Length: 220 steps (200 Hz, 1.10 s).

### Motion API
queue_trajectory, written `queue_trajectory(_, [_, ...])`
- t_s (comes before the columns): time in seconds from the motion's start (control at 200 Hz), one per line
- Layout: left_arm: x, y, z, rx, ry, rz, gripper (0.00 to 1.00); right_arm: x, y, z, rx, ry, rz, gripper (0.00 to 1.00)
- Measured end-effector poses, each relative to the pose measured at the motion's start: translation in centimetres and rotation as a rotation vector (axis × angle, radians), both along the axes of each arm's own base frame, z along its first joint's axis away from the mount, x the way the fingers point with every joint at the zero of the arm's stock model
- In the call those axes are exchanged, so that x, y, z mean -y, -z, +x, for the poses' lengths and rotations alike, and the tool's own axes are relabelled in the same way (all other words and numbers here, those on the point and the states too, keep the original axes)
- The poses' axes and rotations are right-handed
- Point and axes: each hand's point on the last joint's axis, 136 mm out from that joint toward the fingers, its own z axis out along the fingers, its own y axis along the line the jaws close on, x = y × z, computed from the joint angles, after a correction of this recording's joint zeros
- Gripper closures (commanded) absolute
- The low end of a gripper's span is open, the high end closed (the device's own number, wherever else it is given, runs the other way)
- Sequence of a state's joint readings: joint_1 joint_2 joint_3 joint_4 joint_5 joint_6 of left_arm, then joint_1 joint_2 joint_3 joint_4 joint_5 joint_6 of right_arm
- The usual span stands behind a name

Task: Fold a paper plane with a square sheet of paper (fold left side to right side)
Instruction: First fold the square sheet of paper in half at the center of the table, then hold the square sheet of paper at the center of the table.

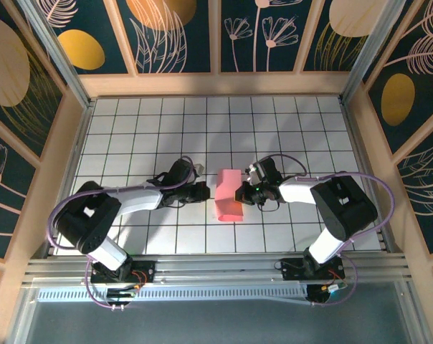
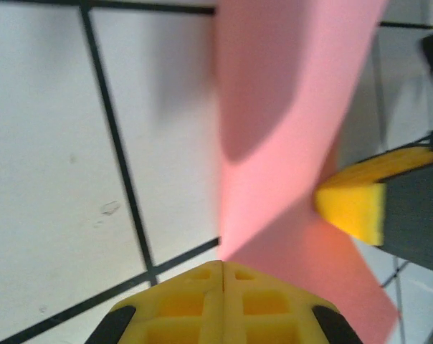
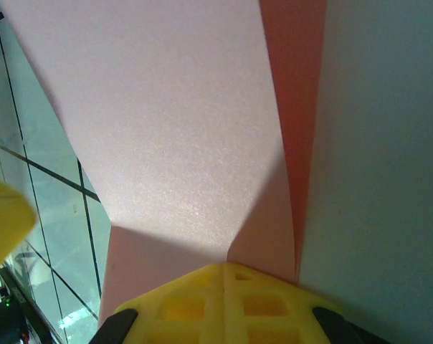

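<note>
The square sheet of paper (image 1: 229,192) is salmon pink and sits bent and partly folded between my two grippers at the middle of the table. My left gripper (image 1: 206,190) is just short of its left edge; in the left wrist view its yellow jaws (image 2: 223,264) are shut, with the paper (image 2: 288,129) lying beyond their tip. My right gripper (image 1: 239,193) is at the paper's right edge. In the right wrist view its jaws (image 3: 224,266) are shut where two layers of paper (image 3: 166,129) meet. The paper stands off the table and casts a shadow. No finished paper plane is visible.
The table (image 1: 152,129) is white tiles with black grid lines, walled by wooden rails and patterned panels (image 1: 173,36). A yellow finger of the right gripper (image 2: 353,208) shows in the left wrist view, close beside the paper. Both arm bases stand at the near edge.
</note>
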State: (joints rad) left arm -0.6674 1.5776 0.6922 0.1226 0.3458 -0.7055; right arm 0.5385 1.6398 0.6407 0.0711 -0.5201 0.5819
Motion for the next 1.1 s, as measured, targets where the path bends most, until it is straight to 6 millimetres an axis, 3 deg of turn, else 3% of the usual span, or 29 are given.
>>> queue_trajectory(0.17, [1.8, -1.4, -0.4, 0.013, 0.064, -0.074, 1.0, -0.1, 0.0, 0.0, -0.002, -0.004, -0.001, 1.0])
queue_trajectory(0.445, [5.2, 0.2, -1.6, -0.052, 0.166, -0.098, 1.0, -0.2, 0.0, -0.1, -0.007, -0.005, -0.011, 1.0])
queue_trajectory(0.806, [4.9, 3.2, -1.8, -0.117, 0.159, -0.044, 1.0, -0.2, 0.0, 0.0, -0.009, -0.005, -0.013, 1.0])
queue_trajectory(1.101, [4.9, 3.5, -1.8, -0.126, 0.153, -0.029, 1.0, -0.3, 0.0, 0.0, -0.007, -0.007, -0.012, 1.0])
